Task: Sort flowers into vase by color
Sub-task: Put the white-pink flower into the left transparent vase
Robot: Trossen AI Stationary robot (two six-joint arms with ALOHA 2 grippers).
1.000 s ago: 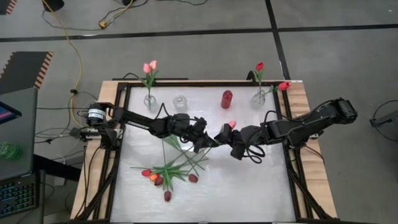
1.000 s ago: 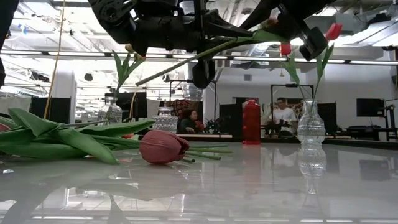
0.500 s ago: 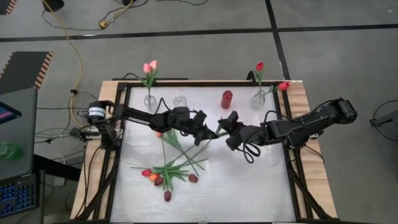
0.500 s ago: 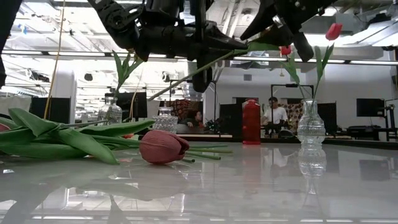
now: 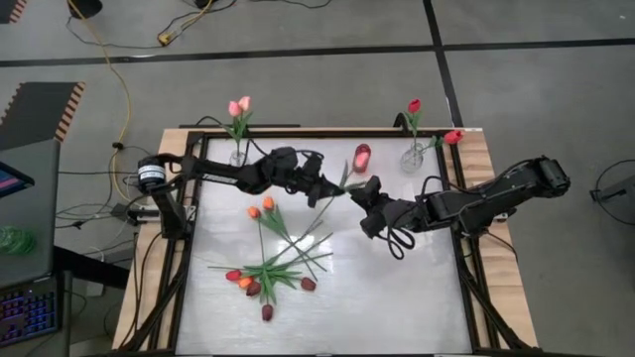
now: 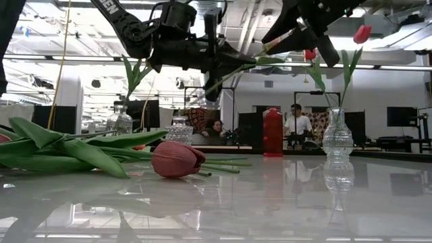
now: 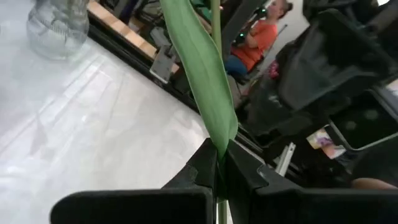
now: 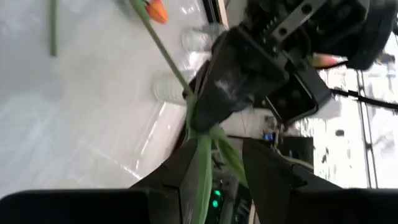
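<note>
Left hand (image 5: 319, 186) is closed on a pink tulip's (image 5: 360, 154) stem, held above the bench (image 5: 397, 288); my right hand (image 5: 359, 194) is a little open around the same stem. Near me, a pile of flowers (image 5: 266, 280) waits unsorted. Farther, pink tulips (image 5: 239, 106) and red tulips (image 5: 414, 106) already stand in vases. From above, the held head partly covers the red vase (image 6: 272, 132).

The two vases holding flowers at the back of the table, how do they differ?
The left vase holds pink tulips; the right vase holds red tulips. The pink heads stand together, while one red head leans far outward. Both vases are clear glass in the back row.
</note>
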